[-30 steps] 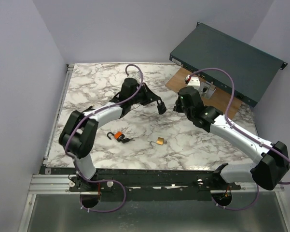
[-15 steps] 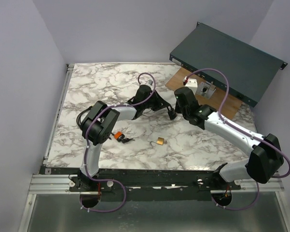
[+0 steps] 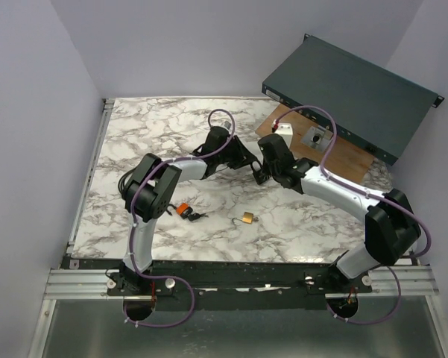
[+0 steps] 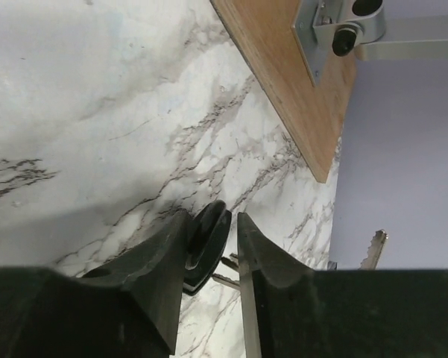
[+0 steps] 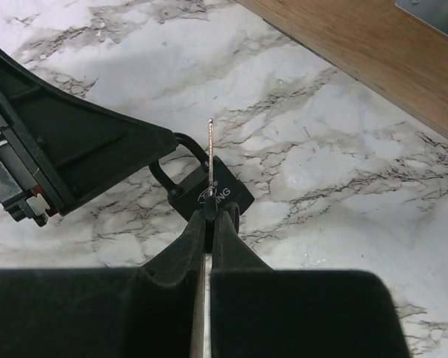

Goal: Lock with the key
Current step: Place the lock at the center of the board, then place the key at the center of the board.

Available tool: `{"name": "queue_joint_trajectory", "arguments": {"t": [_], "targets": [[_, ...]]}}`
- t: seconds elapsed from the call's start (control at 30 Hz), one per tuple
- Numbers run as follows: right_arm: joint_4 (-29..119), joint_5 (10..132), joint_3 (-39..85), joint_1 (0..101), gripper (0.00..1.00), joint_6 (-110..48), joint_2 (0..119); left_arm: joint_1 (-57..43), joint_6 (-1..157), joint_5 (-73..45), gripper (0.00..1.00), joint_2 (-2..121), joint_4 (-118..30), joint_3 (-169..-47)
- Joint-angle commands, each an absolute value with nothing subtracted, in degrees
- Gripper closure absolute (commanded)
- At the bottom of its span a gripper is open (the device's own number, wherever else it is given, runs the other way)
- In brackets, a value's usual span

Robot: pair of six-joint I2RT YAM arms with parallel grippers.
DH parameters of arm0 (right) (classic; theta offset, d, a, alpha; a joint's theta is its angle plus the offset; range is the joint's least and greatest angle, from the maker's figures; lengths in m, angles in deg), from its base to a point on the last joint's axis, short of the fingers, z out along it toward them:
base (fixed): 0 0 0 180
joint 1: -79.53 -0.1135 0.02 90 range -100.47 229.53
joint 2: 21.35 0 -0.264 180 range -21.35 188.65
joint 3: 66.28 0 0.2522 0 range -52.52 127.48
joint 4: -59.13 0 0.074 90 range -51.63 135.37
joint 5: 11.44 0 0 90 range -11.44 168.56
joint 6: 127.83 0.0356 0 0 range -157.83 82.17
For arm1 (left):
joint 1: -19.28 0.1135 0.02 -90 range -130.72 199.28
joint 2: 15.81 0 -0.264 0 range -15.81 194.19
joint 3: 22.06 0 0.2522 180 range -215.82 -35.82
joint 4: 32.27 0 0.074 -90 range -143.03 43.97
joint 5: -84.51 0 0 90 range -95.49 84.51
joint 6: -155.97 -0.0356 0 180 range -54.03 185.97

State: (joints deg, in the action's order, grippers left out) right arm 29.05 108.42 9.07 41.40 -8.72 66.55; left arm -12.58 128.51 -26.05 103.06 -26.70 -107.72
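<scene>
A black padlock (image 5: 225, 195) hangs just above the marble table (image 3: 149, 134), edge-on between the fingers of my left gripper (image 4: 212, 219), which is opening. In the top view the two grippers meet near the table's middle, the left gripper (image 3: 253, 159) almost touching the right one. My right gripper (image 5: 209, 218) is shut on a thin silver key (image 5: 210, 158), its blade pointing forward across the padlock's face. The key's tip (image 4: 374, 250) shows at the right edge of the left wrist view. Whether the blade touches the lock I cannot tell.
An orange padlock with keys (image 3: 183, 211) and a small brass padlock (image 3: 247, 218) lie near the front. A wooden board (image 3: 341, 155) carrying a metal bracket (image 3: 317, 138) sits at the back right, under a dark metal box (image 3: 350, 74).
The left gripper has carried the black padlock to the right. The right gripper has swung left with the key, and the two now sit close together.
</scene>
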Motion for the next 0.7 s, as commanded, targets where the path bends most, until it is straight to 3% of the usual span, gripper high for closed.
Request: {"name": "queue_joint_trajectory", "arguments": {"t": [0.0,0.33,0.67], "targets": [[32.22,107.57,11.71,41.77,0.99,-8.57,68.27,-11.72,124.93,-27.26,0.63,102.49,-30.61,-109.43],[33.58,104.87,16.35,41.75,0.99,-9.67,74.80,-6.33,119.61,-25.07,0.40,93.83,-38.55,-105.90],[34.02,104.57,20.84,41.76,0.99,-11.14,82.34,-4.11,115.82,-24.74,0.35,76.28,-42.81,-94.43]]}}
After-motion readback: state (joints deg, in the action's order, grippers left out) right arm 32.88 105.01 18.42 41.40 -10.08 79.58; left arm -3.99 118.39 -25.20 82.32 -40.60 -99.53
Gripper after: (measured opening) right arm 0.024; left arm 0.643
